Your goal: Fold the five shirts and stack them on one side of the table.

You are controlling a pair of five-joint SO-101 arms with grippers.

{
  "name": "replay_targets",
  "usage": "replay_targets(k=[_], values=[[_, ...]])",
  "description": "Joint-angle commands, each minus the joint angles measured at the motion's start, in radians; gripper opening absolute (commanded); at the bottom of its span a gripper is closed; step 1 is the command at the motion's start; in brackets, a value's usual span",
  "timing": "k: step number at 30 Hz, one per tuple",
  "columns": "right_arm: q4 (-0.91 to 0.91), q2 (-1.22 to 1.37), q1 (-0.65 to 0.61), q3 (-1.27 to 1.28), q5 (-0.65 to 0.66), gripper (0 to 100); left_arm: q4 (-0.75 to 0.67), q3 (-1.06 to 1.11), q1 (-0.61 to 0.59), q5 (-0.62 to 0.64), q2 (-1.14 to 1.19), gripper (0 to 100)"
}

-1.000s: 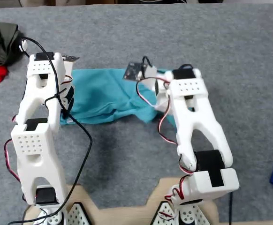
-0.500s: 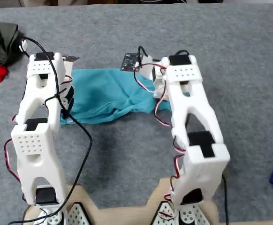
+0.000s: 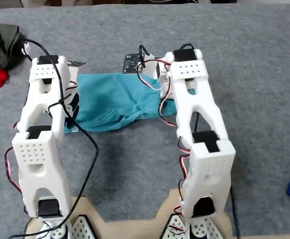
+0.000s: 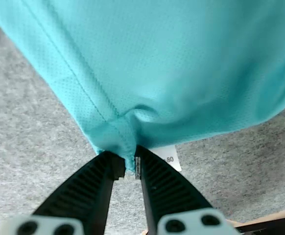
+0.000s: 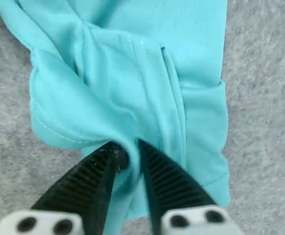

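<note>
Shirt (image 3: pixel 112 99): teal, bunched, at 11 o'clock in the high view.
Left gripper (image 4: pixel 129 164): pinching its hem, 8 o'clock corner.
Right gripper (image 5: pixel 131 152): opening around folds, 3 o'clock end.

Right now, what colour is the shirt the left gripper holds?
Turquoise; the shirt shows best in the left wrist view.
</note>
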Motion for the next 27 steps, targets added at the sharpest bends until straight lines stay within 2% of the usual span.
replay_targets(k=[1, 9, 16, 19, 27], values=[[-0.023, 0.004, -0.013, -0.09, -0.1, 15.0, 0.015, -0.009, 0.009, -0.005, -0.016, 2], [-0.003, -0.005, -0.01, -0.139, -0.163, 15.1, 0.017, -0.002, 0.005, -0.005, -0.018, 2], [0.269, -0.186, 0.002, -0.119, -0.163, 13.6, 0.017, -0.005, 0.008, -0.005, -0.018, 2], [0.313, -0.274, 0.012, -0.028, -0.164, 0.3, 0.017, -0.011, 0.011, -0.005, -0.018, 2], [0.193, -0.533, 0.01, 0.47, -0.166, 0.5, 0.015, -0.011, 0.026, -0.002, -0.018, 2]])
